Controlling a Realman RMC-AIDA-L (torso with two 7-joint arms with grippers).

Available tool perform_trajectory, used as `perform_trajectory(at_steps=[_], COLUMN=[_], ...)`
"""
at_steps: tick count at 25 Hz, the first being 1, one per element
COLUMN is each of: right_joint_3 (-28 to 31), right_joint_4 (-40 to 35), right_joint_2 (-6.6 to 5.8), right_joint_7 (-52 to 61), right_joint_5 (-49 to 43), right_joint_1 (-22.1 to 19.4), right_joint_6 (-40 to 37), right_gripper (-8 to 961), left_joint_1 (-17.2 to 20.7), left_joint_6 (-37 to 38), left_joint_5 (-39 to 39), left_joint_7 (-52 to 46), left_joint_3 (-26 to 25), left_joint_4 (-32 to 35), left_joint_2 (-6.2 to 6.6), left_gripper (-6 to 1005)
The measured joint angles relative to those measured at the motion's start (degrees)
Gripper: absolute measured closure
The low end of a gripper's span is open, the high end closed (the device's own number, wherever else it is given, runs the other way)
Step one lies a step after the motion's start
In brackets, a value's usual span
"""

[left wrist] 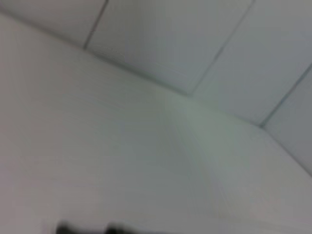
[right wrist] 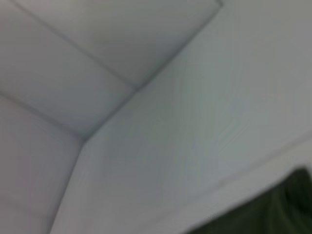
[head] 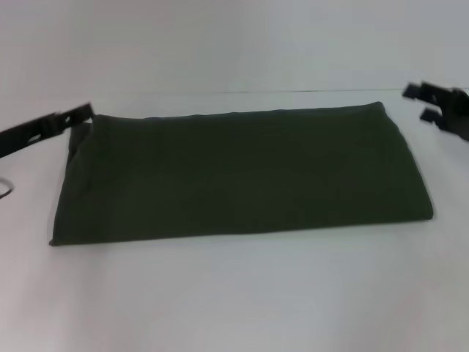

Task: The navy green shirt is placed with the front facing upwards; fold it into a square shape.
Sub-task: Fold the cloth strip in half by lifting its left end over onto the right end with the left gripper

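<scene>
The navy green shirt (head: pixel 242 172) lies on the white table (head: pixel 234 293) folded into a wide flat rectangle, with no lettering or collar showing. My left gripper (head: pixel 79 114) hovers at the shirt's far left corner, just off the cloth; two dark fingertips (left wrist: pixel 66 228) show apart in the left wrist view, with nothing between them. My right gripper (head: pixel 423 102) is open and empty, raised off the table beyond the shirt's far right corner. A corner of the shirt also shows in the right wrist view (right wrist: pixel 273 209).
White wall panels (head: pixel 234 44) rise behind the table's far edge. A thin dark cable loop (head: pixel 6 189) lies at the left edge of the head view.
</scene>
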Motion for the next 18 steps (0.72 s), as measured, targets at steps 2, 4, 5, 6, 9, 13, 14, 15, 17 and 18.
perform_trajectory(at_steps=[2,4,5,6,9,13,14,15,17,18], right_joint_3=[-0.7,-0.9,-1.0,-1.0,-1.1,-1.0,-1.0,-1.0,-1.1,-1.1], right_joint_4=[0.0,0.0,-0.1,-0.2,-1.5,-2.8,-2.8,-2.8,-2.8,-2.8], right_joint_2=[-1.89,-3.39,-3.97,-4.36,-4.82,-4.65,-4.65,-4.63,-4.58,-4.58], right_joint_7=[3.3,5.9,6.8,7.4,9.0,10.3,10.3,10.4,10.4,10.4], right_joint_5=[-3.0,-6.4,-8.1,-9.4,-13.2,-15.1,-15.1,-15.2,-15.2,-15.2], right_joint_1=[-0.9,-1.4,-1.5,-1.6,-2.0,-2.6,-2.6,-2.7,-2.7,-2.7], right_joint_6=[-4.4,-8.1,-9.7,-10.8,-14.0,-15.1,-15.1,-14.9,-14.7,-14.7], right_gripper=[151,153,154,155,157,159,159,159,159,159], left_joint_1=[-0.6,-2.1,-2.9,-3.4,-5.3,-7.4,-8.0,-8.2,-9.0,-9.2], left_joint_6=[6.7,13.0,14.9,15.5,16.0,16.3,17.0,17.2,17.7,17.6], left_joint_5=[6.9,15.4,19.6,22.2,31.1,37.6,38.4,38.9,40.5,41.0], left_joint_7=[-4.4,-8.0,-9.6,-10.6,-14.1,-16.1,-16.3,-16.4,-16.7,-16.7], left_joint_3=[-4.5,-9.8,-11.4,-11.9,-11.9,-10.9,-10.7,-10.6,-10.4,-10.4], left_joint_4=[0.8,1.0,1.1,1.3,1.7,1.1,0.7,0.5,-0.1,-0.4], left_joint_2=[1.47,3.06,3.65,3.98,4.86,5.57,5.9,6.02,6.33,6.41], left_gripper=[397,321,283,259,186,162,161,161,161,162])
